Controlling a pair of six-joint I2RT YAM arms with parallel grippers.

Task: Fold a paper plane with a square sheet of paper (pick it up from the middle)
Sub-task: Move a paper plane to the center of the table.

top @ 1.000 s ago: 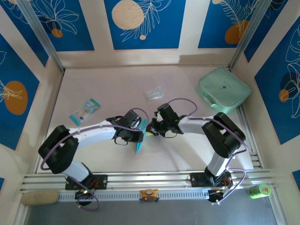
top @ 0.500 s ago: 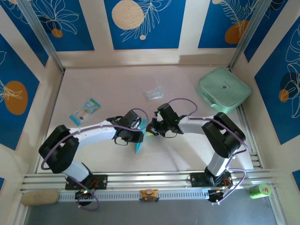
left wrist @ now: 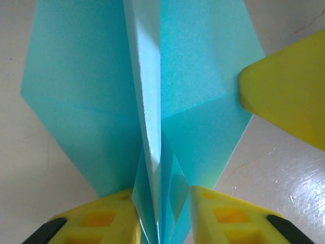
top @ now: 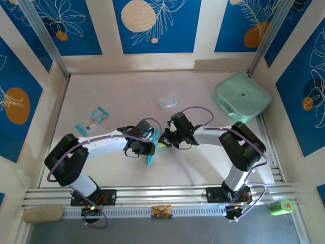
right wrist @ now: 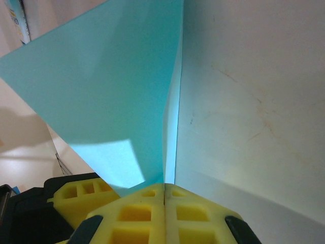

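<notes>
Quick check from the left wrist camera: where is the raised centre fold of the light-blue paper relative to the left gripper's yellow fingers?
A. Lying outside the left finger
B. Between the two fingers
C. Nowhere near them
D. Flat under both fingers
B: the raised centre fold of the light-blue paper runs down into the gap of the left gripper, a yellow finger on each side.

No readable text anywhere here. The blue-and-white packet (top: pixel 92 120) on the left of the tabletop carries print, but it's far too small to make out. The mint-green case (top: pixel 241 97) at the far right shows a tiny dark mark, illegible. The green can (top: pixel 280 206) near right: label unreadable.
</notes>
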